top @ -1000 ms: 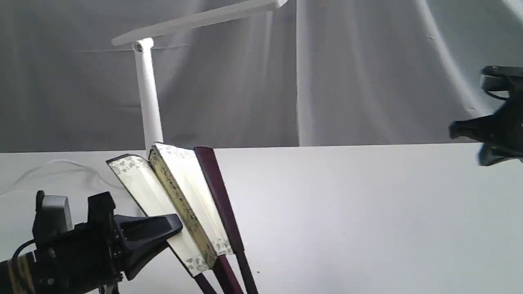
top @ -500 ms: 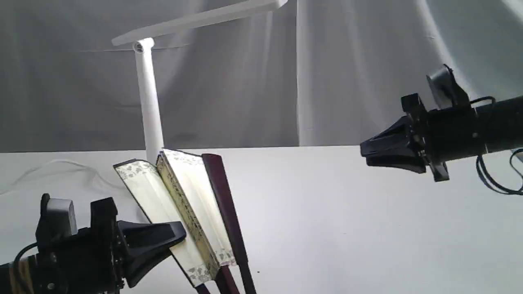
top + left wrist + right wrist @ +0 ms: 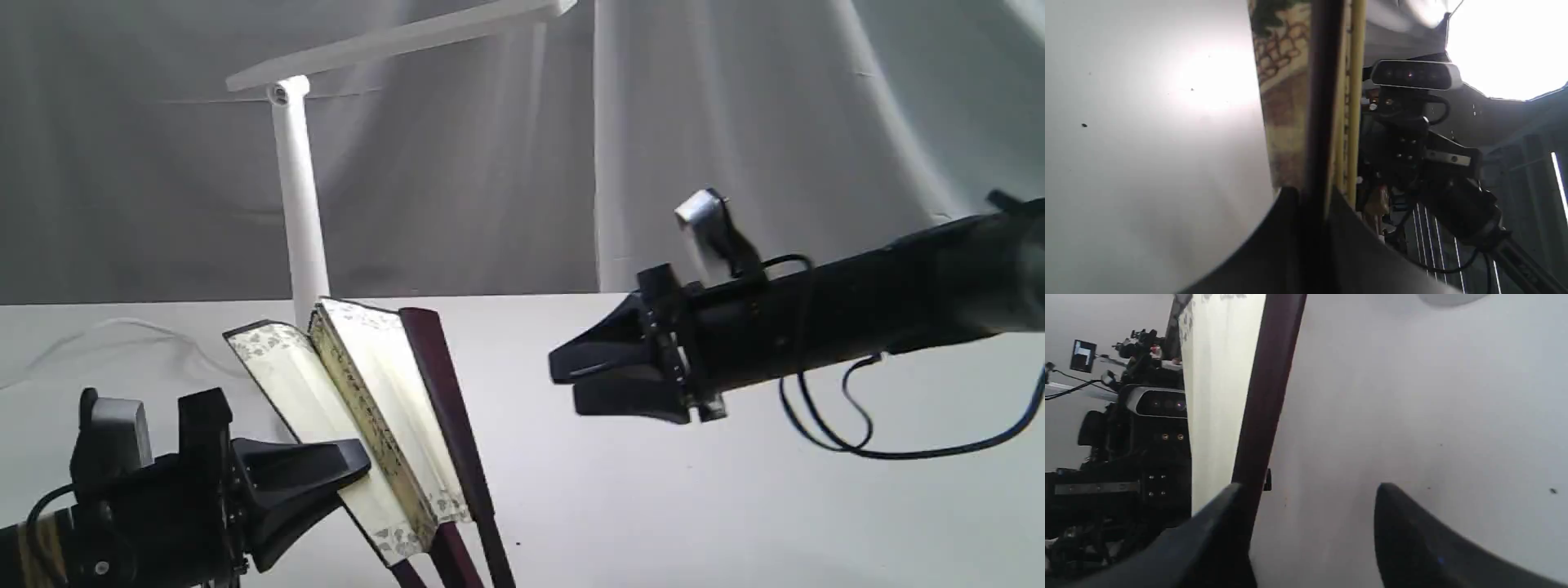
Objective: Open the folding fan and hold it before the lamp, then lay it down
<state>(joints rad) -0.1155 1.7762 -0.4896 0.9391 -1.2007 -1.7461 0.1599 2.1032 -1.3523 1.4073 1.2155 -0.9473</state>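
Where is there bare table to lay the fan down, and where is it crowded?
Bare: the table right of the folding fan, beneath the open right hand, to the view's right edge. Crowded: the left, where the left hand grips the fan, lamp and cord behind.

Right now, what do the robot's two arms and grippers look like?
Both are matte black. The left gripper and right gripper have broad wedge fingers tapering to tips. Each wrist carries a small grey camera box. The right arm is a round black tube with a thin black cable looping below it. The left arm shows tan banding.
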